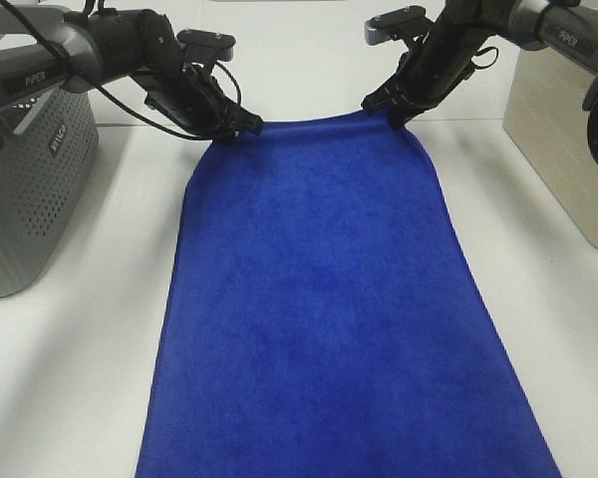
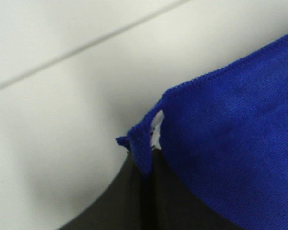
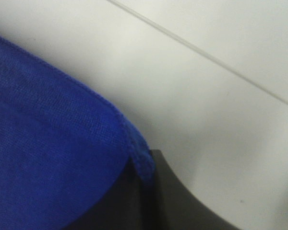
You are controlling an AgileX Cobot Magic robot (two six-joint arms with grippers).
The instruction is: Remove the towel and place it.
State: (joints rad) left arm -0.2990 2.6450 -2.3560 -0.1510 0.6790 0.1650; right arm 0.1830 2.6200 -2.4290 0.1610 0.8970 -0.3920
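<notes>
On the white table [image 1: 90, 329], the towel [image 1: 329, 299] lies spread lengthwise down the middle, a broad royal-blue sheet of plush cloth that widens toward the near edge and runs out of sight there. Its far end is lifted a little, and the top edge sags in a shallow curve between the 2 corners, each of which is caught by an arm.

The left gripper [image 1: 247, 126] has its jaws pressed together on the far left corner of the towel. From that arm's own camera the blue hem [image 2: 143, 143] is pinched into a narrow fold between the dark fingers [image 2: 129, 201], and a small white tag [image 2: 156, 128] peeks out just beside the fold.

The right gripper [image 1: 399, 112] is likewise clamped on the far right corner. Its wrist camera shows the stitched edge [image 3: 141, 160] of the cloth tucked down between the black fingers [image 3: 177, 201], with bare table beyond.

A grey perforated basket [image 1: 25, 189] stands at the left of the table, apart from the towel's edge. A pale beige box [image 1: 563, 129] stands at the right, also clear of the cloth. Both arms reach in from those sides, black cables looping along the left one.
</notes>
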